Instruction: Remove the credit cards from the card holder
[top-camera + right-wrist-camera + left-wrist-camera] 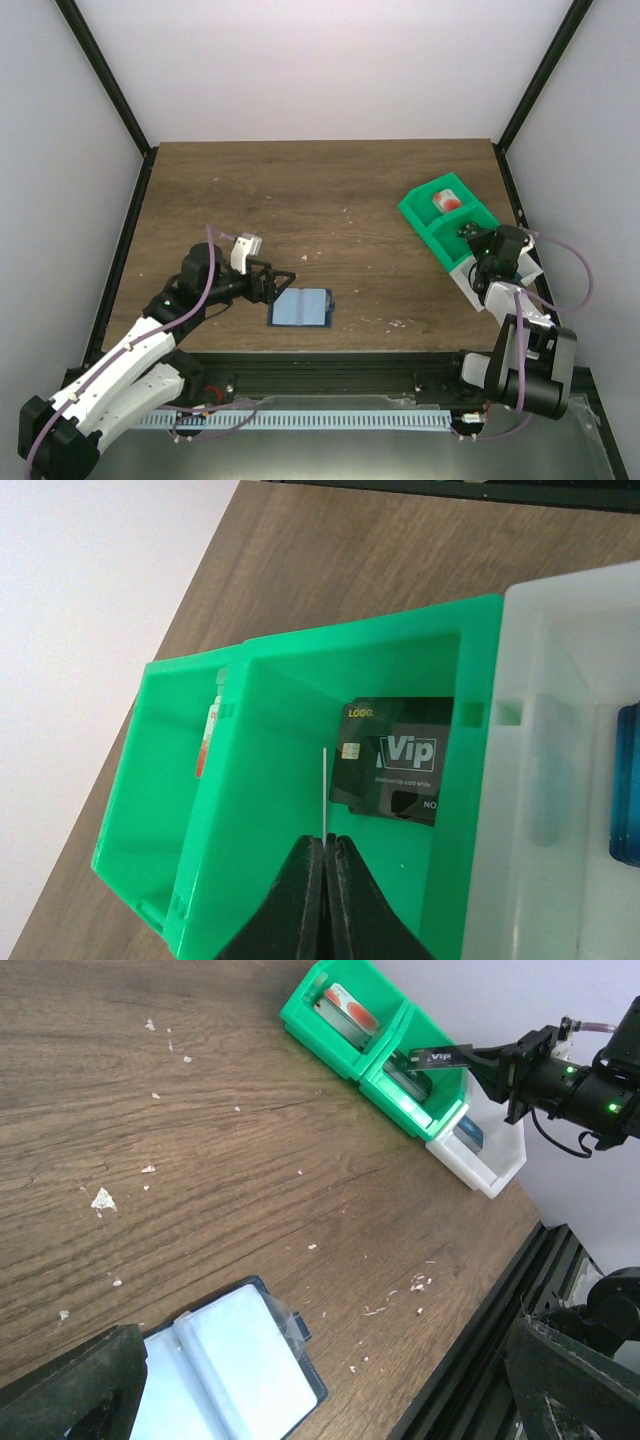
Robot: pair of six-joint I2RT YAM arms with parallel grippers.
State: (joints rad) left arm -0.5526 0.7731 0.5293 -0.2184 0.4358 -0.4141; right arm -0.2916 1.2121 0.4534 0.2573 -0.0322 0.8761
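Observation:
The card holder (302,308) lies open on the table, pale blue-grey panels up, and shows in the left wrist view (225,1360). My left gripper (268,283) is open at its left edge, its fingers (70,1390) well above the table. My right gripper (326,842) is shut on a dark grey credit card (435,1057), seen edge-on in the right wrist view (325,790), over the near green bin compartment (280,810). Another dark "Vip" card (395,760) lies in that compartment. A red-pink card (446,200) sits in the far compartment. A blue card (627,790) is in the white bin.
The green two-compartment bin (425,215) and the white bin (465,280) stand in a row at the table's right side. Small white flecks (102,1198) lie on the wood. A black rail (330,360) runs along the near edge.

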